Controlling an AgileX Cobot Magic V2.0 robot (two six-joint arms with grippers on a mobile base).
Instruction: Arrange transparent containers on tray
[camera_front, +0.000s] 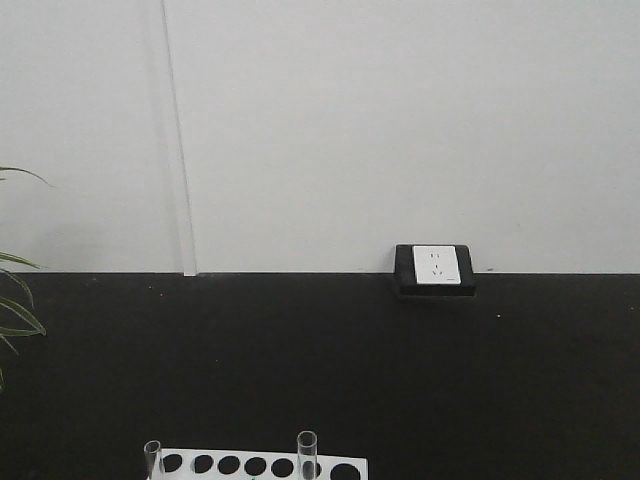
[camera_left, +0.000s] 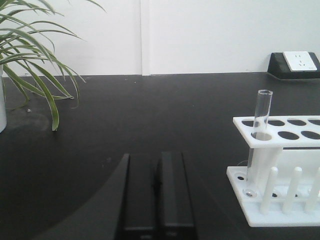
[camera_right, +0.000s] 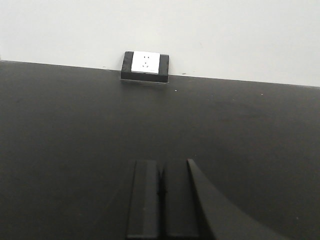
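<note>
Two clear glass test tubes stand upright in the white rack at the bottom of the front view, one at its left corner (camera_front: 153, 458) and one further right (camera_front: 307, 452). The left wrist view shows a test tube (camera_left: 262, 116) in the rack's near corner hole. My left gripper (camera_left: 157, 159) is shut with nothing in it, low over the black table, left of the rack. My right gripper (camera_right: 161, 165) is also shut and empty, over bare black table. The yellow tray is out of view.
The white rack (camera_left: 280, 145) with round holes and pegs stands on the black table (camera_front: 320, 360). A green plant (camera_left: 35, 60) spreads at the left. A black and white socket box (camera_front: 434, 268) sits against the white wall.
</note>
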